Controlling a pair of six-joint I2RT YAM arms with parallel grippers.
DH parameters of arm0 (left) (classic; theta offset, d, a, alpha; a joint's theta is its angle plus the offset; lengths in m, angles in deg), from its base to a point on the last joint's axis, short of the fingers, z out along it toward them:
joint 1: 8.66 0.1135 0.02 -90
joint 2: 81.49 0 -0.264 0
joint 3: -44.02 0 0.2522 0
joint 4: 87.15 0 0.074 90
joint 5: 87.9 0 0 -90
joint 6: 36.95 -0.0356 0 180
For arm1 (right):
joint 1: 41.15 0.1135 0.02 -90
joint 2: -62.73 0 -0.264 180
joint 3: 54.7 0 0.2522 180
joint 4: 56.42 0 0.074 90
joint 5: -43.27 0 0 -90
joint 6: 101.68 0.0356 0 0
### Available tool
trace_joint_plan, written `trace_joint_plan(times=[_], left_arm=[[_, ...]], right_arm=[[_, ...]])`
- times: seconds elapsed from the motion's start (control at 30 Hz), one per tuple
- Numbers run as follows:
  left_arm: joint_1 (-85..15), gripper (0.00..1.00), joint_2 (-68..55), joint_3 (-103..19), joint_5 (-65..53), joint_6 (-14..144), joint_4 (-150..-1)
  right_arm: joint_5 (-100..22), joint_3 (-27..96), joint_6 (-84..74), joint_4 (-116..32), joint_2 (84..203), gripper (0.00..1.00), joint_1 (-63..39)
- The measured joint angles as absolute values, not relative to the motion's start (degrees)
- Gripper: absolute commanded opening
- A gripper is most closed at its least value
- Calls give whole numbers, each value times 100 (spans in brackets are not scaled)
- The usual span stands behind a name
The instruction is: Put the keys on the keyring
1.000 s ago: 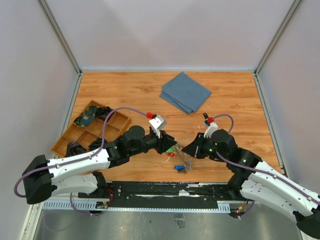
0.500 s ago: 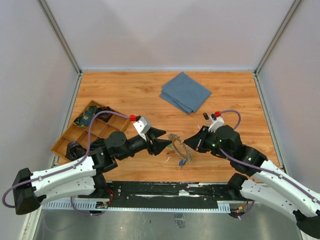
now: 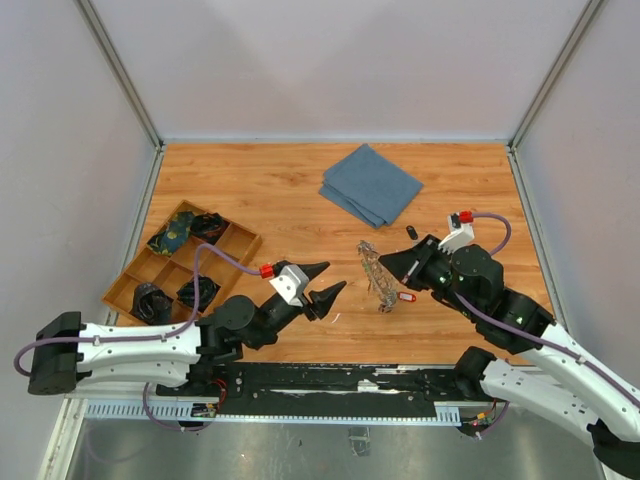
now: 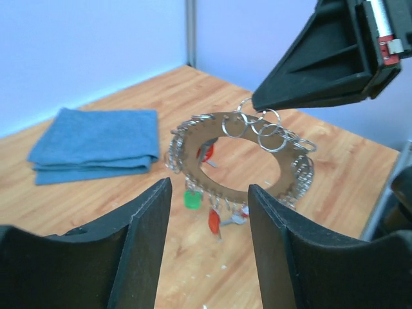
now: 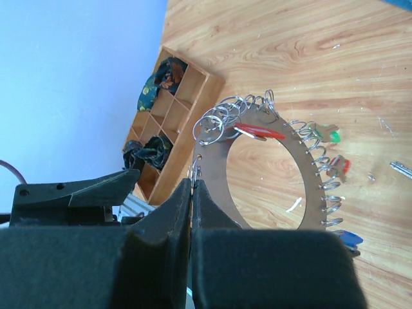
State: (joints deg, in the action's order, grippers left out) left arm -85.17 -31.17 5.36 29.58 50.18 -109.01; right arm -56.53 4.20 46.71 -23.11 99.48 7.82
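Overhead, the right tool (image 3: 383, 267) is pinched shut on the edge of the large flat silvery wire-fringed keyring (image 3: 374, 272), holding it upright above the wooden table (image 3: 250, 190). The left tool (image 3: 334, 276), jaws wide and empty, sits just left of the keyring, apart from it. From the left wrist, the keyring faces that tool broadside, straight ahead between its fingers (image 4: 145, 244). From the right wrist, the small coloured-headed keys (image 5: 257, 132) hang along the keyring's rim, a red one nearest the grip.

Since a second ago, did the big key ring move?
Yes. The ring went farther back and a little right, closer to the blue cloth.
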Motion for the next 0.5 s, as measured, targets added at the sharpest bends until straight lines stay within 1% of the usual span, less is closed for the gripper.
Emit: trace_joint_plan(times=[0.13,0.3,0.5], left_arm=[[-8581,50,-2704,564,3253,4331,-11733],[-8719,48,-2002,564,3291,3507,-12837],[-8893,46,-1514,558,3190,2865,-13554]], right_arm=[[-5804,453,4855,-2304,9896,1,782],[-5885,455,4995,-2302,9874,0,782],[-5882,455,5076,-2304,9848,1,782]])
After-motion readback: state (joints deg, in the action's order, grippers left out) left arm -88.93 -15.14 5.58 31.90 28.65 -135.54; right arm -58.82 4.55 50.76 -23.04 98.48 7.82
